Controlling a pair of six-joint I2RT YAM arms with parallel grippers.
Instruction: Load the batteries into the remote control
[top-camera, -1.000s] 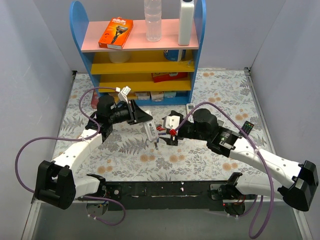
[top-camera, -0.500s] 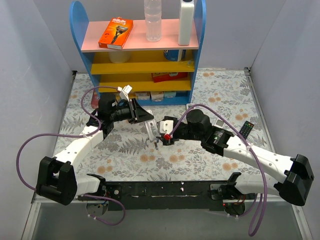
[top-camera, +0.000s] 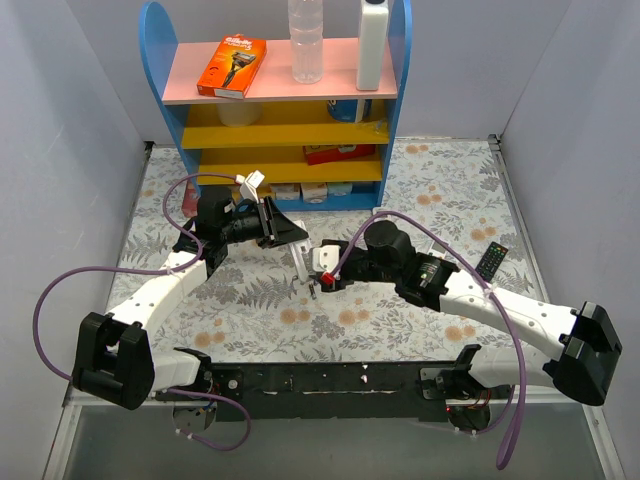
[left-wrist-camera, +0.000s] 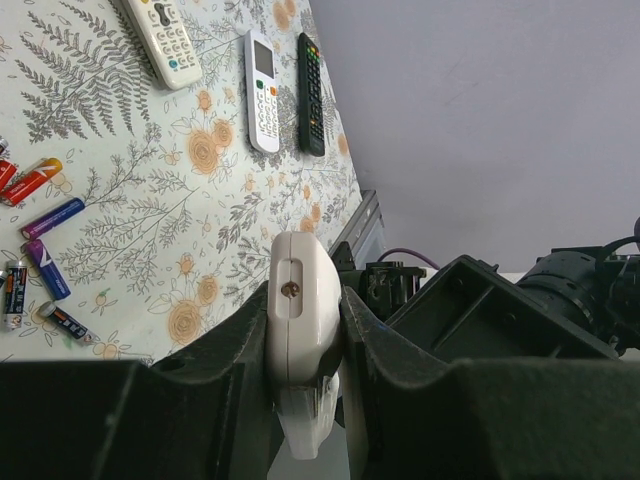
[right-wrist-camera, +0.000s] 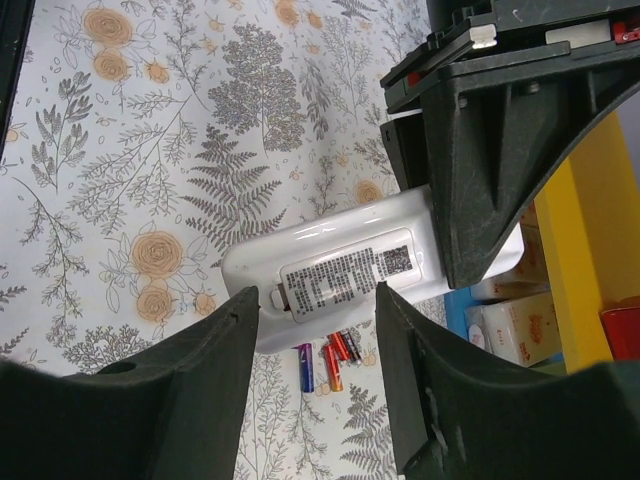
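White, glossy plastic w/ rounded corners: the remote control (right-wrist-camera: 340, 265) is a slim bar, and its back carries a printed label. The left tool (left-wrist-camera: 303, 320), matte black & angular, is clamped tight on it w/ one finger on each broad face. It holds the remote off the counter (top-camera: 250, 310), which is covered by a floral-print cloth.

The right tool (right-wrist-camera: 318, 300) has its blunt black fingers parted abt halfway, w/ nothing held. The remote's free end lies just beyond the tips, labelled face showing in the gap. Can't tell if they touch it.

The batteries (left-wrist-camera: 40, 215) are thin little cylinders, red, blue & dark, lying loose on the cloth below the remote, apart from both tools.

Only the left wrist view shows the remote's end face w/ a small screw. It also shows a larger white remote (left-wrist-camera: 160, 35), a smaller white remote (left-wrist-camera: 263, 90) & a black remote (left-wrist-camera: 311, 90) lying flat farther off. Only the right wrist view shows the label. The top view places both tools near the counter's ctr, in front of a blue-&-yellow shelf (top-camera: 290, 130).
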